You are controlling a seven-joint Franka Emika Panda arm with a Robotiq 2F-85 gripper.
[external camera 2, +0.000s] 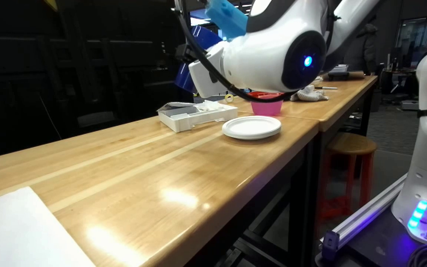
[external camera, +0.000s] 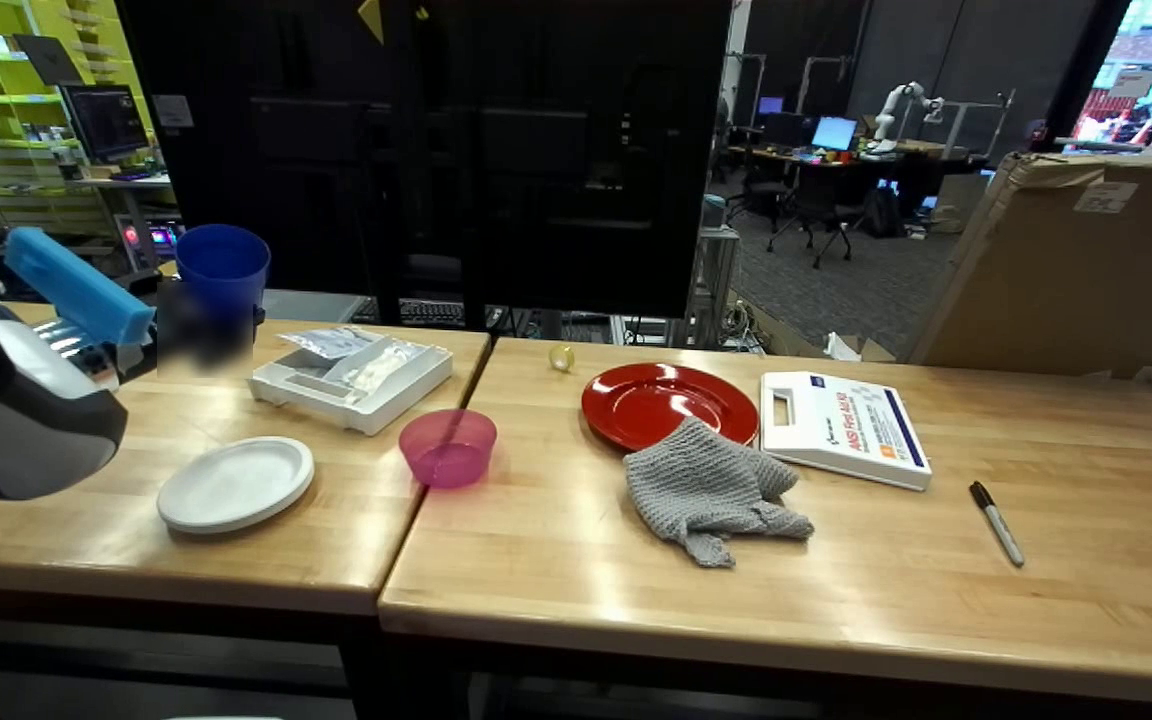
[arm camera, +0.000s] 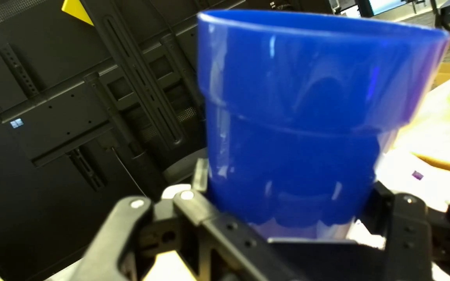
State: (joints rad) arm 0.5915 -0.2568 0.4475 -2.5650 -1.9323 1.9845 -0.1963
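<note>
Your gripper [arm camera: 289, 195] is gripping the blue cup [arm camera: 299, 105], its fingers pressing on opposite sides of the lower body, below the raised band. You are holding it in the air over the far part of the wooden table [external camera 2: 124, 155], in front of the black screen [external camera: 536, 150]. In an exterior view the cup is leaning; its mouth is showing, but you cannot tell what it is containing, since the bottom is hidden.

Near it, a white tray [external camera: 411, 395] with compartments is holding a silvery packet [external camera: 331, 342] on one side and crumpled white material [external camera: 381, 368] on the other. A translucent pink bowl [external camera: 446, 465] is standing at the tabletop seam, between a white plate [external camera: 236, 485] and a red plate [external camera: 626, 395]. A grey cloth [external camera: 706, 495] is overlapping the red plate's near edge, and a white first aid case [external camera: 841, 425] is lying label up just beside it.
</note>
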